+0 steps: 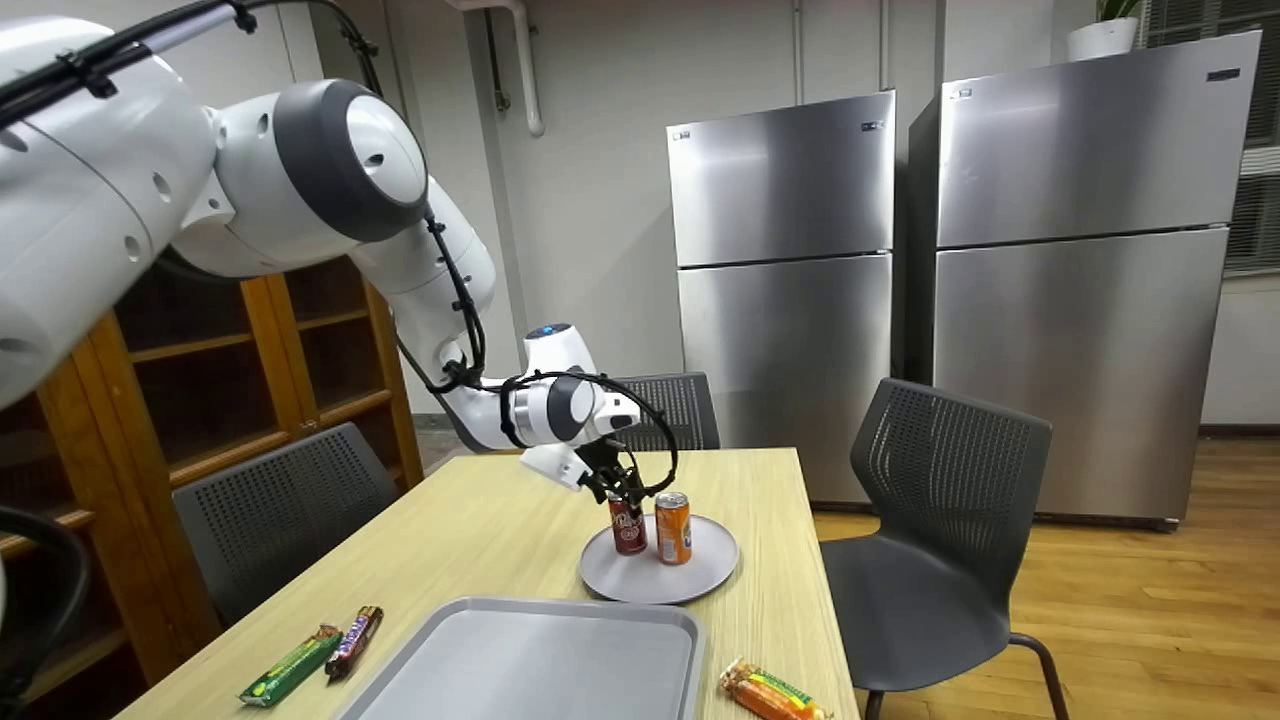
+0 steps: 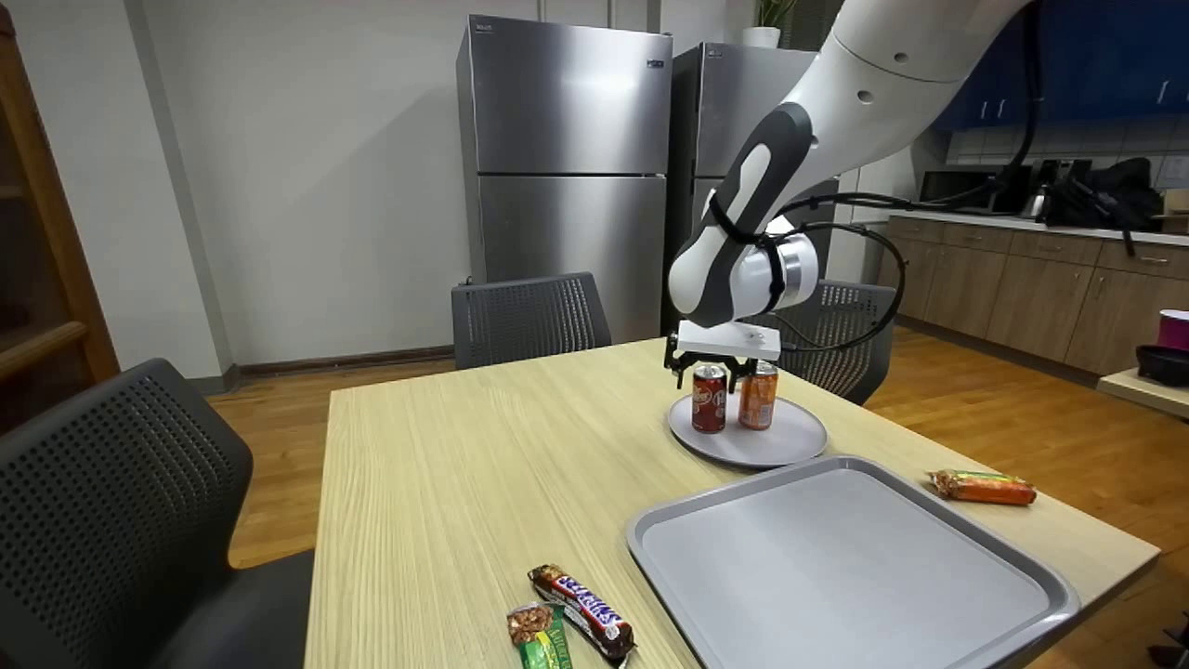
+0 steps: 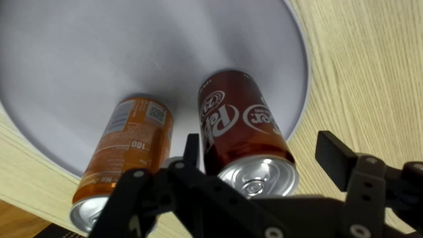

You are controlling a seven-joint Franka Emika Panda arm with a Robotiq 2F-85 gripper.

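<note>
Your arm [image 1: 350,170] extends outward, bent at joints, sloping down to low wrist [image 2: 748,283]. Your gripper [image 3: 262,154] points downward at slant; in wrist view, fingers [image 3: 335,162] spread well apart.

Both exterior views face refrigerators [image 1: 785,350] across table [image 2: 446,483]; wrist: close above cans [image 3: 234,119].

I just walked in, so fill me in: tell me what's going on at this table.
The robot's open gripper straddles the upper part of a dark red Dr Pepper can, with a gap showing on one side, so it is not clamped. That can stands upright on a round gray plate beside an orange can. A gray tray lies on the table, with a brown-wrapped bar and a green-wrapped bar off one side and an orange-wrapped bar off the other.
</note>
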